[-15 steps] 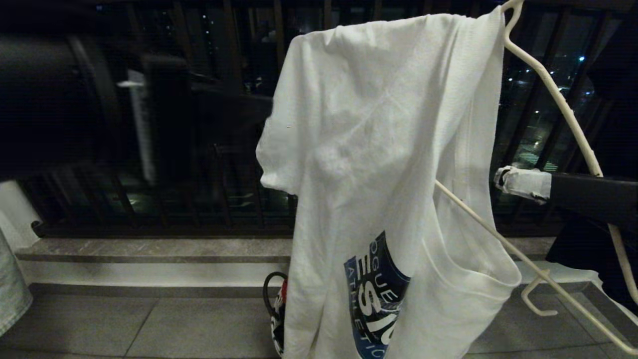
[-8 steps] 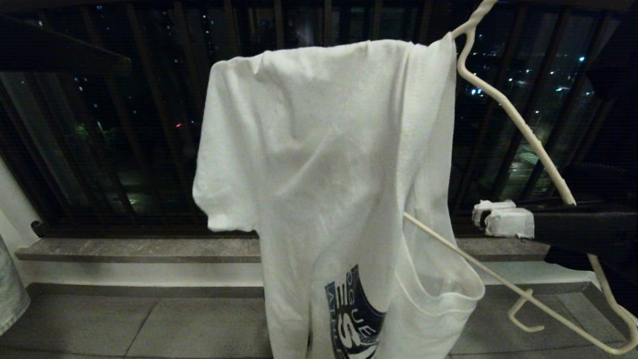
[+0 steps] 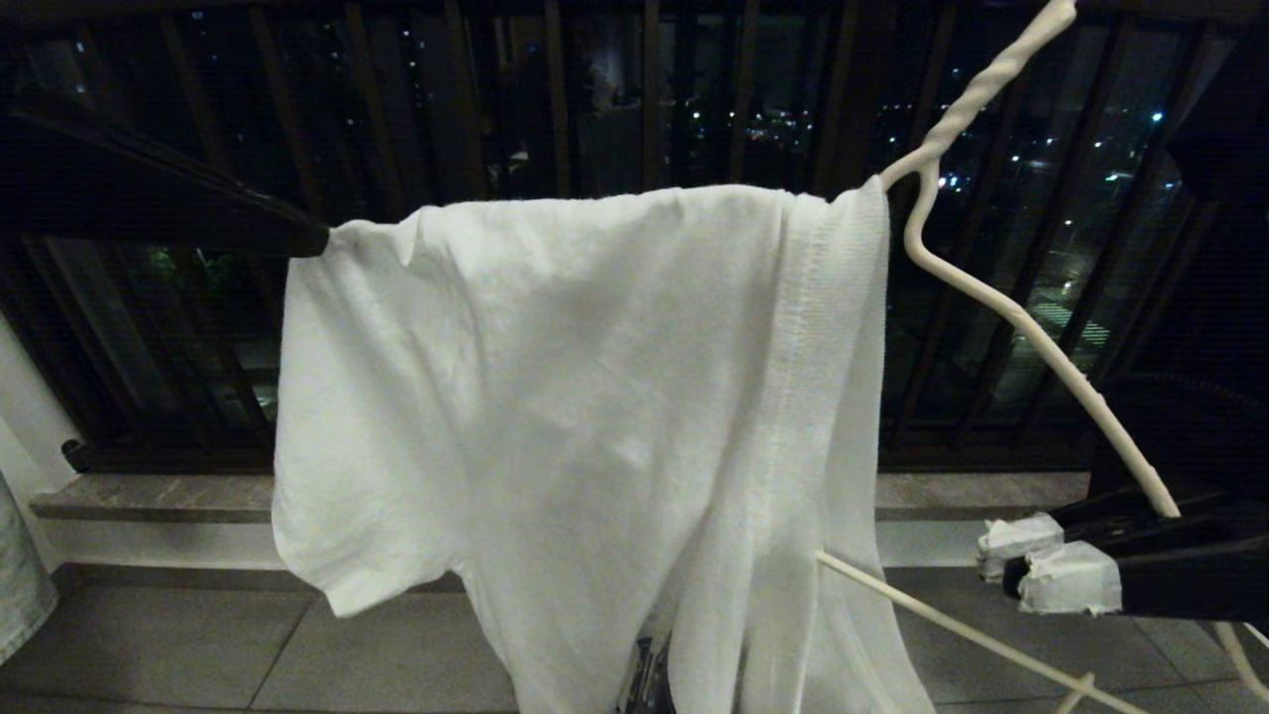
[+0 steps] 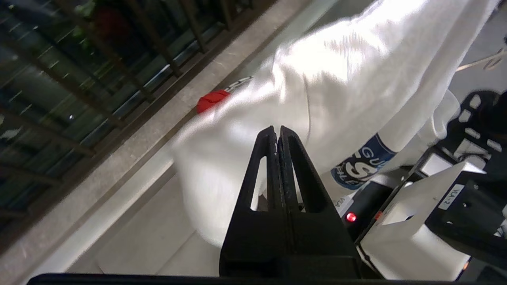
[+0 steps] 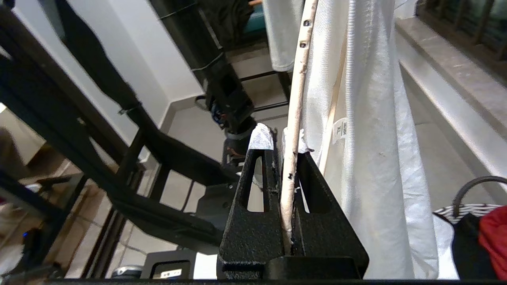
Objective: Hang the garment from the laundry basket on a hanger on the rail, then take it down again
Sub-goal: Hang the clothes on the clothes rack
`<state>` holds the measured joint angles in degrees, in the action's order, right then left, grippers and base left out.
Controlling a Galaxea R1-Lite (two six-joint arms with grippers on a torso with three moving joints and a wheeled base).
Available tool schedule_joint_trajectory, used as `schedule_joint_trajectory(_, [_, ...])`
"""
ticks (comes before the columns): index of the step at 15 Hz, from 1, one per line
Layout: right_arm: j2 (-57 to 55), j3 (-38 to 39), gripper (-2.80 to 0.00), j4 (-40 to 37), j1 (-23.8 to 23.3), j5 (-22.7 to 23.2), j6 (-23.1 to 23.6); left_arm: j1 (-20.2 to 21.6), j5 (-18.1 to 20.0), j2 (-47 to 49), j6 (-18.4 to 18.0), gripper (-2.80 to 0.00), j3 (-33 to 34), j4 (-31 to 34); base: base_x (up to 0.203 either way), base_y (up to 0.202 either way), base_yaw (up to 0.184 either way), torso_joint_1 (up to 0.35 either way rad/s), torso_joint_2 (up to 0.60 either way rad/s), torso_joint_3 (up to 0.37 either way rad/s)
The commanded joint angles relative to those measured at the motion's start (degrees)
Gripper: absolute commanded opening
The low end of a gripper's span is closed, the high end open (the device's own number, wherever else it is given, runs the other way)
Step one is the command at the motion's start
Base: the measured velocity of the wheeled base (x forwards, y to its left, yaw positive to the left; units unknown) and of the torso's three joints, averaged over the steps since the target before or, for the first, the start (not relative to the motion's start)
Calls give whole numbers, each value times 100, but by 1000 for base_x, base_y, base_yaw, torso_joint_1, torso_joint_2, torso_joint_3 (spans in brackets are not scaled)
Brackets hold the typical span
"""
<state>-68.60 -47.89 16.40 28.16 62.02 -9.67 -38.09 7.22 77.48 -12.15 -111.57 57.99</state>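
Observation:
The garment [image 3: 595,397], a white T-shirt, hangs over one arm of the off-white wire hanger [image 3: 1041,342], whose twisted neck points up and to the right. My left gripper [image 3: 315,238] reaches in from the upper left, shut on the shirt's far shoulder corner. The left wrist view shows that gripper [image 4: 277,128] with its jaws pressed together against the garment [image 4: 336,79], whose blue print hangs lower down. My right gripper [image 3: 1036,563], tips taped white, is shut on the hanger's bare arm. The right wrist view shows this gripper [image 5: 277,137] clamping the hanger [image 5: 299,79] beside the garment [image 5: 368,118]. The laundry basket [image 5: 463,209] stands below. The rail is out of view.
Dark balcony railing bars [image 3: 644,99] stand close behind the shirt above a stone ledge [image 3: 149,496]. A pale denim garment [image 3: 20,595] hangs at the far left edge. A black metal frame [image 5: 119,158] stands on my right side. My own base [image 4: 416,221] is under the left arm.
The hanger has tipped so the shirt-covered arm lies nearly level, and the shirt has spread leftward. My left gripper came in and shut on the shoulder corner. My right gripper moved lower.

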Motion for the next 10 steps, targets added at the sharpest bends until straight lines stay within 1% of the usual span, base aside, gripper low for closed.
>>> schedule_joint_trajectory(1, [-7, 30, -280, 30, 5, 73, 3, -140, 82, 216, -212, 0, -6, 60, 0, 0, 0, 0, 0, 0])
schedule_joint_trajectory(2, [-28, 25, -280, 39, 5, 80, 82, -178, 181, 261, -305, 0, -5, 52, 0, 0, 0, 0, 0, 0])
schedule_joint_trajectory(4, [-191, -24, -280, 39, -11, 82, 329, -181, 256, 396, -682, 0, -22, -50, 0, 0, 0, 0, 0, 0])
schedule_joint_trajectory(6, [-487, -230, -280, 53, -83, 82, 417, -176, 263, 451, -1128, 0, -22, -261, 0, 0, 0, 0, 0, 0])
schedule_joint_trajectory(8, [-748, -608, -280, 36, -98, 89, 473, -172, 263, 437, -1419, 0, -23, -462, 0, 0, 0, 0, 0, 0])
schedule_joint_trajectory(10, [-1032, -570, -280, 47, -105, 96, 677, -168, 254, 448, -1697, 0, -23, -507, 0, 0, 0, 0, 0, 0])
